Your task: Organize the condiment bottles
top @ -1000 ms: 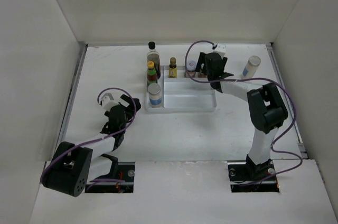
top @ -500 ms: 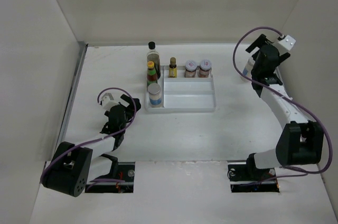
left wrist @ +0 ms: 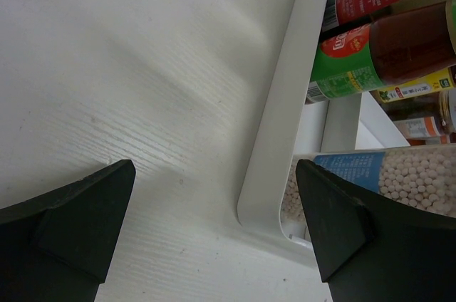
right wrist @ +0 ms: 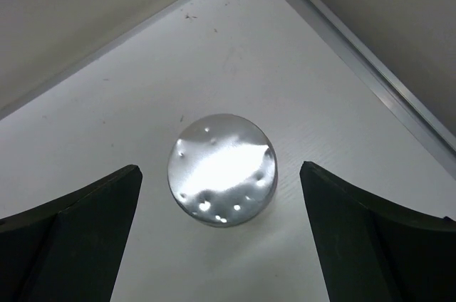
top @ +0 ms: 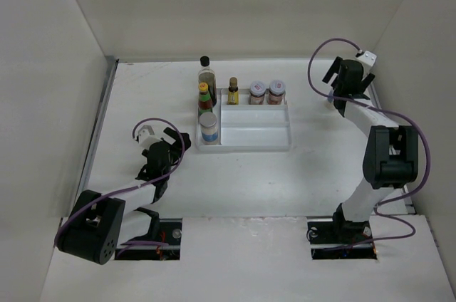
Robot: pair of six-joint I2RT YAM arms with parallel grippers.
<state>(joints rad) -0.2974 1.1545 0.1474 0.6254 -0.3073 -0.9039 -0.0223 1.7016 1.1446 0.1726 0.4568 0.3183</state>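
Right wrist view: right gripper (right wrist: 219, 174), fingers spread wide, hangs centred over the shaker (right wrist: 221, 170); best lowered straight, closing on its body; left gripper (left wrist: 214, 177) waits open beside the tray (left wrist: 278, 138)

Bottles (top: 207, 99) stand in the tray (top: 256, 147), one shaker (right wrist: 221, 170) apart to its right

Seen from above, the round shaker with the perforated silver lid (right wrist: 222, 170) is covered by the right hand (top: 348, 82). The right wrist camera shows only that lid from straight overhead, so the body and label are hidden beneath it. In the left wrist view the green-and-red labelled sauce bottle (left wrist: 356, 67) and the clear shaker of pale beads (left wrist: 399, 177), both in the white plastic tray (left wrist: 274, 152), run off the right edge with their caps unseen, and the small jar behind them (left wrist: 422, 127) is a blur.
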